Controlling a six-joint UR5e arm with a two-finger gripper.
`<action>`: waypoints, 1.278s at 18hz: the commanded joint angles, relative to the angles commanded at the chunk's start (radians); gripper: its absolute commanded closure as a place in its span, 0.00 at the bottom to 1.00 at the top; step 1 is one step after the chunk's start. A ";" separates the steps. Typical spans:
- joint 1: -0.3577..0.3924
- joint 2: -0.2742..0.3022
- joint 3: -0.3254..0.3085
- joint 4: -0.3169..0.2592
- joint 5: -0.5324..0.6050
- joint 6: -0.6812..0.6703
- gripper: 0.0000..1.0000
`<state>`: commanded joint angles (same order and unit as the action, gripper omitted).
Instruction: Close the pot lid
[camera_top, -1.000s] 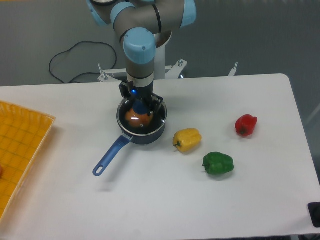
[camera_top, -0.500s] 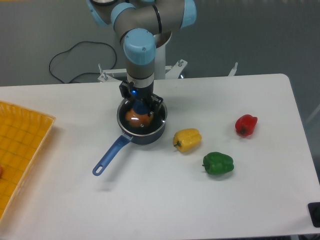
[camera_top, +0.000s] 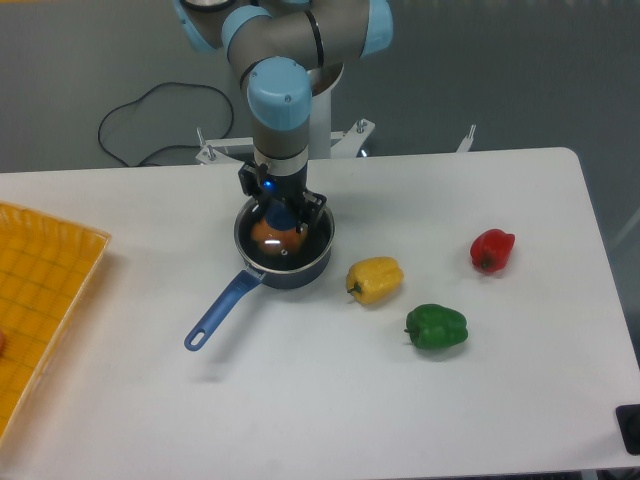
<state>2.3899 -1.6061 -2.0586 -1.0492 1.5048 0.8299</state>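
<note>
At the far left of the white surface (camera_top: 300, 400), a yellow tray (camera_top: 40, 290) is jutting in from the frame's edge, well apart from the action. Moving right, the bright-blue handle (camera_top: 218, 315) is pointing down and left from the pot (camera_top: 284, 240), which is sitting near the middle of the surface with something orange (camera_top: 268, 234) showing through the glass. The lid (camera_top: 290, 250) is lying level on the pot's rim, covering the mouth, and the gripper (camera_top: 284, 212) is hanging straight down over the lid's blue knob, its dark fingers (camera_top: 310, 203) flanking it. Whether they are pinching the knob or already parted from it cannot be told from this angle.

Compared with the pictures from a second and half a second ago, almost nothing is shifting: the arm is holding the same pose, the lid is staying seated, and the handle's tip is staying practically where it was. That stillness is suggesting the placing is essentially complete, with withdrawal as the likely remaining step.

Further right, a yellow bell pepper (camera_top: 375, 279) is lying just beside the pot, a green bell pepper (camera_top: 436, 327) is resting nearer the camera, and a red bell pepper (camera_top: 492, 249) is sitting farthest right, all apart from one another.
</note>
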 joint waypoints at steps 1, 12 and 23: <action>0.000 0.000 0.000 0.000 0.000 0.000 0.19; 0.000 0.012 0.054 -0.012 0.006 -0.005 0.00; 0.063 0.032 0.184 -0.051 0.060 -0.005 0.00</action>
<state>2.4526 -1.5738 -1.8747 -1.0999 1.5647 0.8253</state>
